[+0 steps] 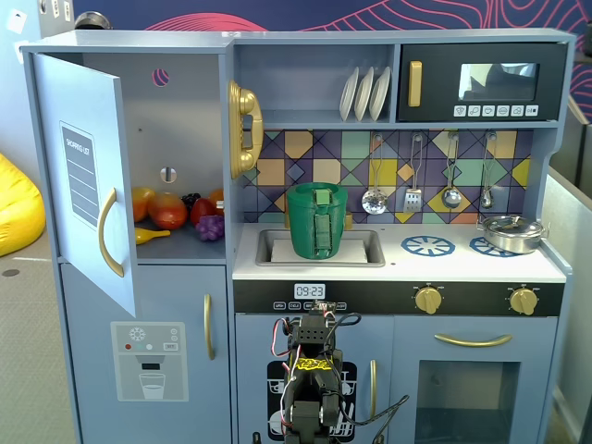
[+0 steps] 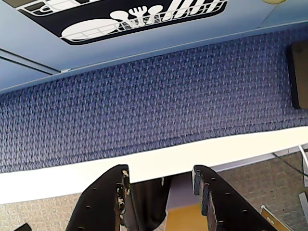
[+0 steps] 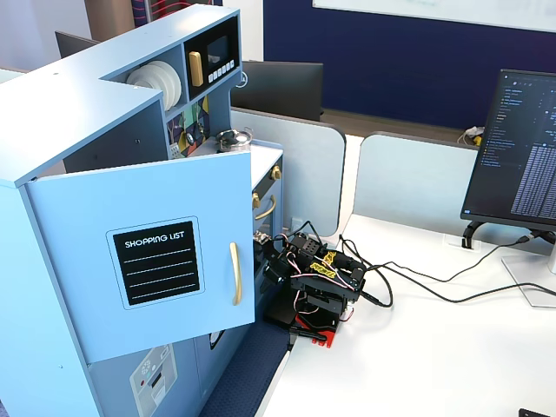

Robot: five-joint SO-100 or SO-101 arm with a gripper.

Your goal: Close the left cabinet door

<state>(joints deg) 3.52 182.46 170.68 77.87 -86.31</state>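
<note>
The left cabinet door (image 1: 85, 176) is light blue with a black "SHOPPING LIST" panel (image 3: 156, 262) and a curved gold handle (image 1: 108, 233). It stands swung wide open from its left hinge, and it also shows in a fixed view from the side (image 3: 87, 295). My arm (image 1: 311, 388) is folded low in front of the kitchen's middle, well right of and below the door, and shows in the side fixed view too (image 3: 317, 285). In the wrist view my gripper (image 2: 160, 169) is open and empty, with its jaws apart over the white table edge (image 2: 57, 178) and blue mat (image 2: 144, 106).
Toy fruit (image 1: 171, 211) lies inside the open cabinet. Below it is the blue door with the ice dispenser graphic (image 1: 148, 361). A gold phone (image 1: 244, 128), a green basket in the sink (image 1: 316, 220) and the microwave (image 1: 481, 83) are to the right. Cables (image 3: 417, 287) and a monitor (image 3: 521, 148) sit on the desk.
</note>
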